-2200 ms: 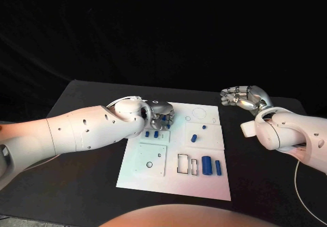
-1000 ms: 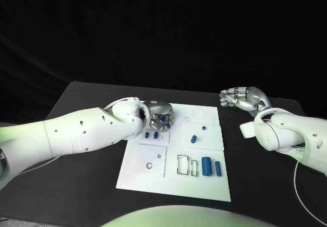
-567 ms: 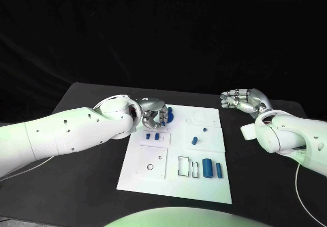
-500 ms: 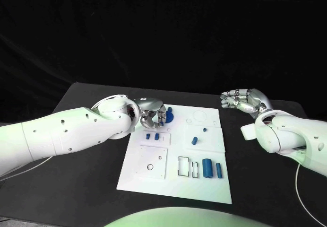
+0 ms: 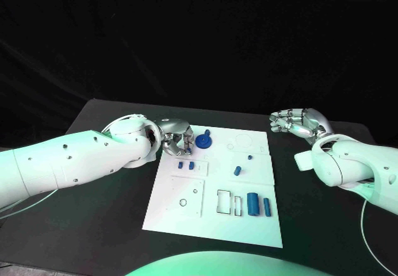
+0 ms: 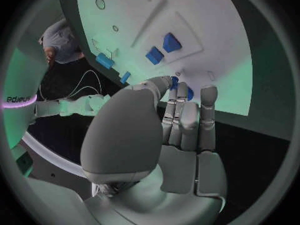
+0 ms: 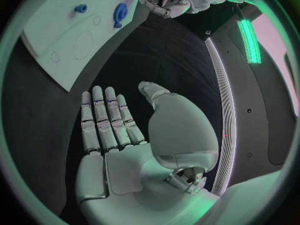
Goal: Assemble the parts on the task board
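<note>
The white task board (image 5: 217, 227) lies in the middle of the black table. A blue gear (image 5: 205, 140) sits near the board's far left corner. My left hand (image 5: 176, 138) is just left of it with its fingertips close by. The right wrist view shows a narrow gap between the left hand (image 7: 164, 0) and the gear (image 7: 119, 12). In the left wrist view, a small blue piece shows between the thumb and fingertips of my left hand (image 6: 181, 115), with a bit of the gear behind. My right hand (image 5: 297, 122) hovers off the board's far right corner, holding nothing, fingers stretched out (image 7: 106, 120).
Two small blue blocks (image 5: 185, 165) stand in a left panel of the board. A blue peg (image 5: 236, 170) and a tiny blue piece (image 5: 249, 155) sit in the right panel. Two blue cylinders (image 5: 258, 204) lie near rectangular slots (image 5: 225, 200) toward the front.
My left hand lifted off the board's far left corner and drew back to the left. The blue gear, first hidden under the fingers, now shows beside them. The right hand stayed put.
</note>
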